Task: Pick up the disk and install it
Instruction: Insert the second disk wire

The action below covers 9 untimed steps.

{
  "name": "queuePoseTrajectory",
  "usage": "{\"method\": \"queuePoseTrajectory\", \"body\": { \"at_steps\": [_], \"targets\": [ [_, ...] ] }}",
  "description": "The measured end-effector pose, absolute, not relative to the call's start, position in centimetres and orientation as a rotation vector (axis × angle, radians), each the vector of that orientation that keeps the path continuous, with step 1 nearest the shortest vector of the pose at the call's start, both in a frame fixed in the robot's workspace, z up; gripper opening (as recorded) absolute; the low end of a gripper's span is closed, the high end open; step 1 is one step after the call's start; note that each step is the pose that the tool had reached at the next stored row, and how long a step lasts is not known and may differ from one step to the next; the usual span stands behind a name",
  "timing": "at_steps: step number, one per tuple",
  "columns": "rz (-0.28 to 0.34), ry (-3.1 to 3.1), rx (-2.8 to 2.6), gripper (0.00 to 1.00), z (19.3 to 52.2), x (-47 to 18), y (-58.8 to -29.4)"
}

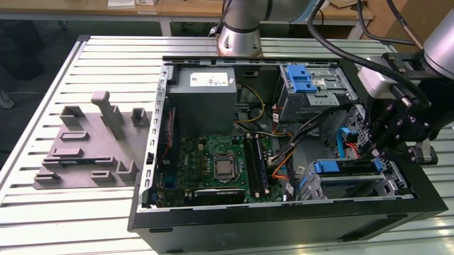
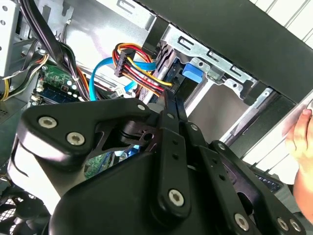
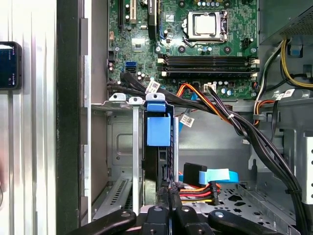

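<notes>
Disk seated in bay, jaws closed behind

A silver-grey arm column is seen at the top centre of the exterior view. Black cables are looped at upper right. The black end effector is studded with silver screws.

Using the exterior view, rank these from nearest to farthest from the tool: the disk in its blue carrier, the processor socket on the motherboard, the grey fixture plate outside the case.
1. The disk, just beneath the tool, in the bay at the case's corner.
2. The processor socket, mid-case on the motherboard.
3. The grey fixture plate, outside the case at the exterior view's left.
</notes>
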<state>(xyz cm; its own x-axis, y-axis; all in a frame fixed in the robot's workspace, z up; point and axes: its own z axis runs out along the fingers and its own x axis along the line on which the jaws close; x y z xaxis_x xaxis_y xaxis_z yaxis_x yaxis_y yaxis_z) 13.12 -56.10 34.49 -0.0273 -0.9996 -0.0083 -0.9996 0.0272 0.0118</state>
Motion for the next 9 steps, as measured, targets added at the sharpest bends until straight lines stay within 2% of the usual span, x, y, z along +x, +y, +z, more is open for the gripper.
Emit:
{"method": "queuePoseTrajectory", "body": {
  "at_steps": [9],
  "targets": [
    [-0.022, -2.250, 2.189, 0.15, 34.55, 13.13, -56.10]
  ]
}}
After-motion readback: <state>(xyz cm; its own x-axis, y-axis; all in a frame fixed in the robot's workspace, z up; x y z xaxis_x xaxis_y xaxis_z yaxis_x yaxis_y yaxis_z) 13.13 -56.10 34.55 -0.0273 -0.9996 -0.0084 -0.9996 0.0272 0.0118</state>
